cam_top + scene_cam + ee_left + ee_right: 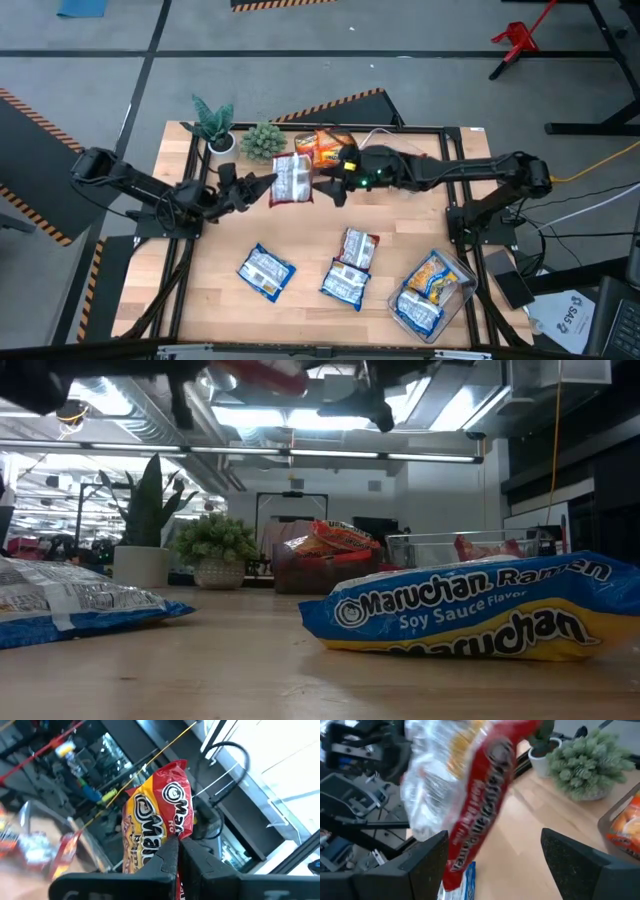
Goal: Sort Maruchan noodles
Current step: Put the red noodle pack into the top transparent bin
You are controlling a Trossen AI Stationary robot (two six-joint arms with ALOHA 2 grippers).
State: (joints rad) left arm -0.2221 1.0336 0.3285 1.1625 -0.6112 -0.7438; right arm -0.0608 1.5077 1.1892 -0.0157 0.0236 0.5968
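Note:
A red-brown Maruchan noodle packet [292, 180] hangs above the table's far middle, with my left gripper [268, 184] shut on it. My right gripper [335, 188] is open on the packet's other side. In the right wrist view the packet [470, 795] stands just ahead of my right gripper [494, 840], close to one finger [427, 862]. Three more packets lie flat on the table: two blue-and-white ones [265, 270] [345, 283] and a red-brown one [358, 247]. My left gripper pinches one end edge of the packet [167, 837] between its two shut fingers, coming from the table's left and slanting a little upward. The packet stands out beyond the fingertips, tilted and clear of the table. My right gripper: I cannot tell whether its finger touches the packet's lower end [452, 870].
A dark bin [318, 140] holding orange packets stands at the far middle, and a clear bin [465, 285] with packets at the near right. Two small potted plants [213, 125] [265, 140] stand at the far left. Bare wood lies at the table's near left.

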